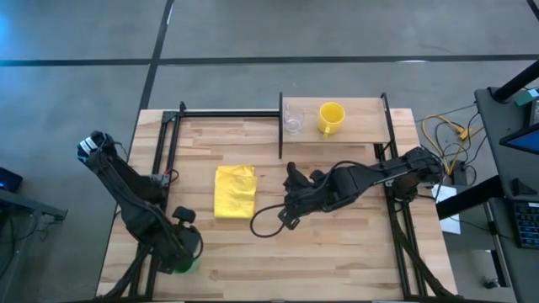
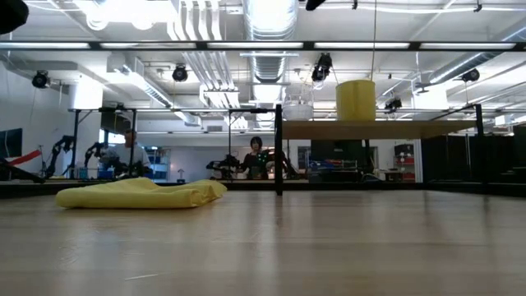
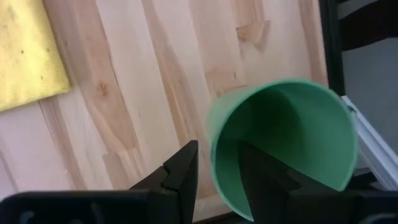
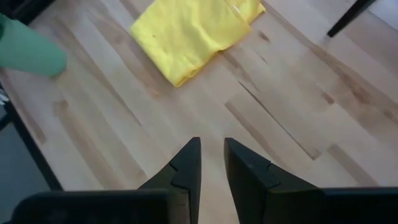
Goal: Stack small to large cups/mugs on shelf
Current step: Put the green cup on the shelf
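Observation:
The green cup (image 3: 280, 143) sits under my left gripper (image 3: 217, 149) at the table's near left corner, and it also shows in the high view as the green cup (image 1: 189, 266) under the left gripper (image 1: 184, 252). The clear cup (image 1: 293, 118) and the yellow mug (image 1: 330, 118) stand upright side by side on the shelf (image 1: 362, 126) at the far right, the mug to the right. My right gripper (image 4: 212, 144) hovers over mid-table, narrowly open and touching nothing. My left gripper straddles the green cup's rim wall (image 3: 214, 163) without gripping it, with one finger (image 3: 267, 180) inside the mouth and the other finger (image 3: 180, 174) outside. The cup is upright, its open mouth facing up toward the wrist. Whether its base touches the table I cannot tell.
A folded yellow cloth (image 1: 234, 192) lies flat mid-table, between the two grippers. Black frame rails run along the table's left and right sides, and thin black posts (image 1: 280, 126) carry the shelf. A black cable loop (image 1: 268, 223) lies by the right gripper. People show in the room behind.

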